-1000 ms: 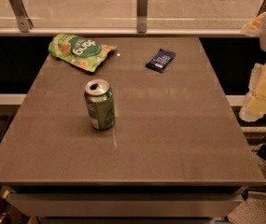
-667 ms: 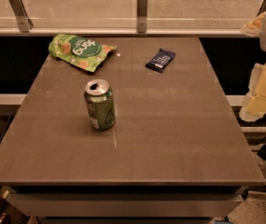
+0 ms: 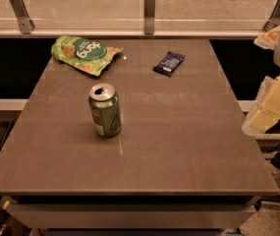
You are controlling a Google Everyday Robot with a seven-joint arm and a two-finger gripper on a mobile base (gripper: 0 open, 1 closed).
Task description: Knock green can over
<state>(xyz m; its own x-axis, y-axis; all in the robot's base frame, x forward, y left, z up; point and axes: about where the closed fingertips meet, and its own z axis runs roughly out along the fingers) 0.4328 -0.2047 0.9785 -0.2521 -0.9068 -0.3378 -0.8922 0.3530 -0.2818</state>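
The green can (image 3: 105, 111) stands upright on the brown table (image 3: 179, 146), left of the middle. Its silver top with the opened pull-tab hole faces up, and pale marks show on its side. Pale parts of my arm (image 3: 273, 107) show at the right edge of the view, beyond the table's right side and far from the can. My gripper is in view at that edge.
A flat green crinkly snack bag (image 3: 84, 53) lies at the table's back left. A small dark blue wrapped bar (image 3: 169, 63) lies at the back, right of the middle. A glass railing with metal posts (image 3: 150, 4) runs behind the table.
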